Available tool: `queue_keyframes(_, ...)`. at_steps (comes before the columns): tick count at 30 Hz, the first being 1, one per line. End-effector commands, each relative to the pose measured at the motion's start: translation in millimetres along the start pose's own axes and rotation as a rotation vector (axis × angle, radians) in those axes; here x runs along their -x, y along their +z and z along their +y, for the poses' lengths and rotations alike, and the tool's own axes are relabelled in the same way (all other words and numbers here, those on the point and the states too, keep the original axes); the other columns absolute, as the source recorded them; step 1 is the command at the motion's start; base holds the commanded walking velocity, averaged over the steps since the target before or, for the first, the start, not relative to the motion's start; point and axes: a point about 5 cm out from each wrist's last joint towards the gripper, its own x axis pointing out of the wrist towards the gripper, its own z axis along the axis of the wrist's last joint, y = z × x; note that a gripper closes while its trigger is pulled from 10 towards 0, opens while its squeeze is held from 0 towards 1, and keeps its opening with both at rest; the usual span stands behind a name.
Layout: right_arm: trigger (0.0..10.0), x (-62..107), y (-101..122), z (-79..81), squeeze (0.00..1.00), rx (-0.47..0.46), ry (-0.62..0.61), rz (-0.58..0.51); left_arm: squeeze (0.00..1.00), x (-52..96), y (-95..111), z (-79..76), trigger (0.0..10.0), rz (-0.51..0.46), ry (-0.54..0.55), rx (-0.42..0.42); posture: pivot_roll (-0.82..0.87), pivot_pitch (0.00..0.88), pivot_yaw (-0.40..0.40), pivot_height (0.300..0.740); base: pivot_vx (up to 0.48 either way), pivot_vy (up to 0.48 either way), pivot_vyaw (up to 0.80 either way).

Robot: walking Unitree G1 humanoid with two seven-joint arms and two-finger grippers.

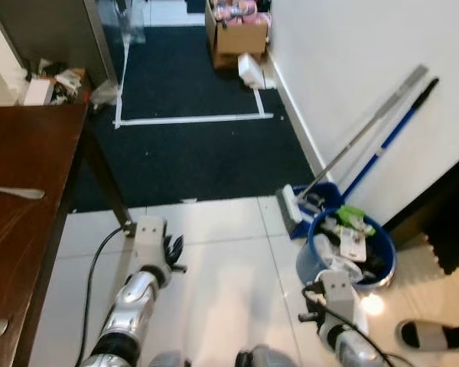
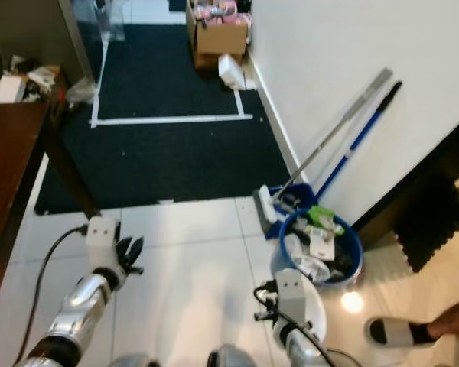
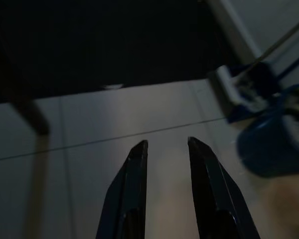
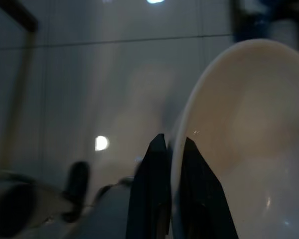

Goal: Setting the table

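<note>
Bowl [image 4: 249, 129] pinched at rim by our right gripper [image 4: 172, 149]; rigid, slick, breakable. Left gripper [image 3: 165, 149] parted, idle.

No readable text anywhere. The brown cardboard box [image 1: 233, 30] by the white wall has pink packaging inside, print too blurred to read. White scraps in the round blue plastic bin [image 1: 382, 267] show no legible marks.

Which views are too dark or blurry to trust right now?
Left wrist view: dim, the round blue plastic bucket smeared, left end effector open above pale tiles. Right wrist view: murky, right end effector pinching the rim of a white ceramic bowl. Head views: bright, slightly soft, glare spot on the floor.
</note>
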Motion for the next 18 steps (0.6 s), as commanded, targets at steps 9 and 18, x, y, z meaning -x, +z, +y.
queue_keyframes(9,10.0,4.0,-6.3,-6.4,0.00,0.006,-0.016,0.026,0.00,1.7,-7.3,-5.1,10.0,0.024,-0.006,0.022,0.05,0.078,0.021,0.740,0.246,0.000,0.00)
queue_keyframes(18,10.0,3.8,-6.7,-6.0,0.00,0.011,-0.012,0.032,0.00,3.0,-9.3,-4.9,10.0,0.029,-0.005,0.021,0.05,0.076,0.019,0.740,0.246,0.000,0.00)
